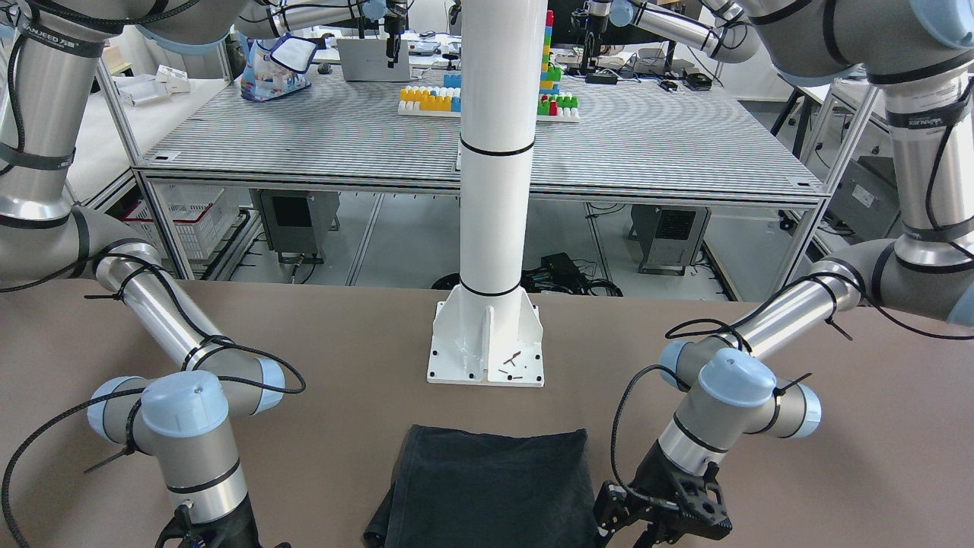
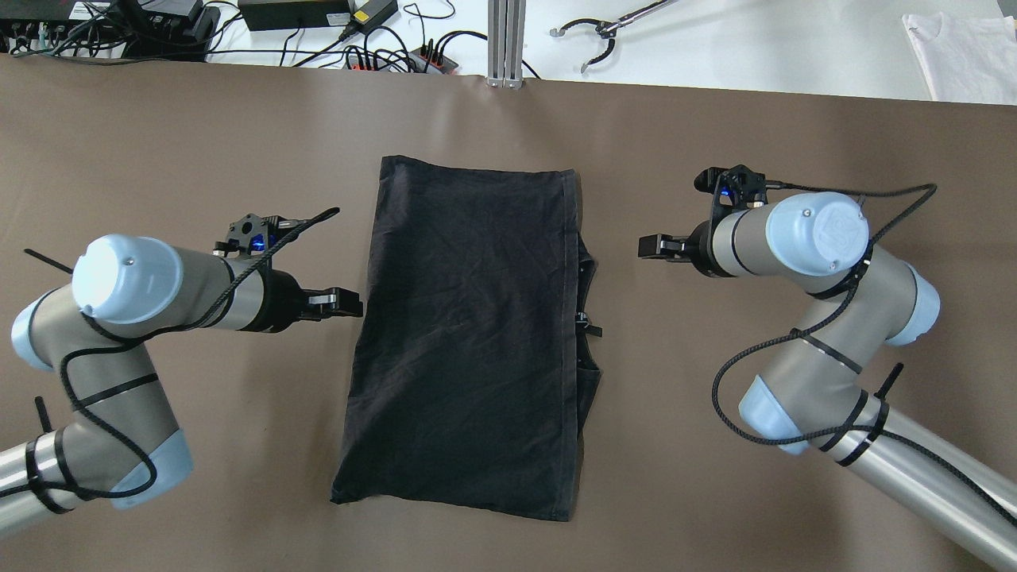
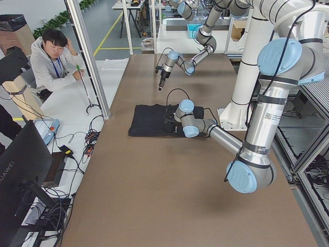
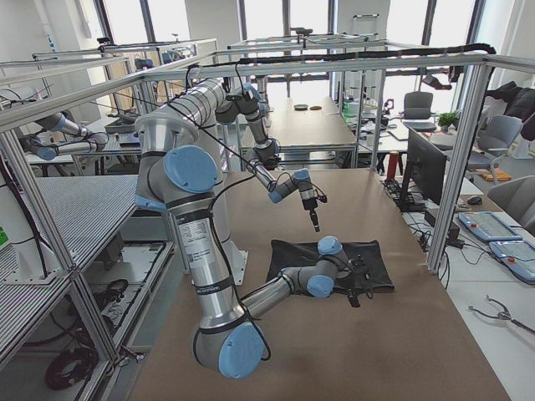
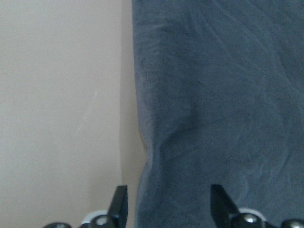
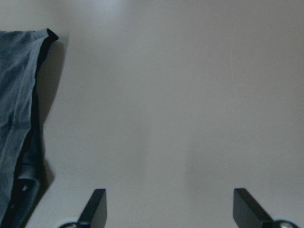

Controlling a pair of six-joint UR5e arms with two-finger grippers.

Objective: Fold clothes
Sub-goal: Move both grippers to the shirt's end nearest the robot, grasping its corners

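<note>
The clothes (image 2: 465, 334), one black piece of fabric, lie flat on the brown bench (image 2: 199, 143) in the middle of the overhead view. Their long axis runs from the top of that frame to the bottom, and a strip of under-layer (image 2: 588, 318) peeks out along the right-hand edge. To my eye that means one lengthwise fold is already in, though I cannot be sure. The left tool (image 2: 349, 303) sits at centre-left, just beside the cloth's left long edge and about halfway down it. In its own wrist view the fingers (image 5: 120, 204) are spread and straddle that edge, one over bare bench and the other over fabric. They pinch nothing. The right tool (image 2: 647, 248) is at centre-right, clearly apart from the right edge with bare bench between. Its fingers (image 6: 97, 209) are also spread wide and hold nothing, and the cloth only enters the left side of that wrist frame. So the left arm is the nearer one, and I would judge the next grasp falls to it, with the right having to close in sideways first. As for containers, I see only a white crate (image 1: 183, 221) under the neighbouring striped table at the left of the front view, and I cannot tell what is in it.
</note>
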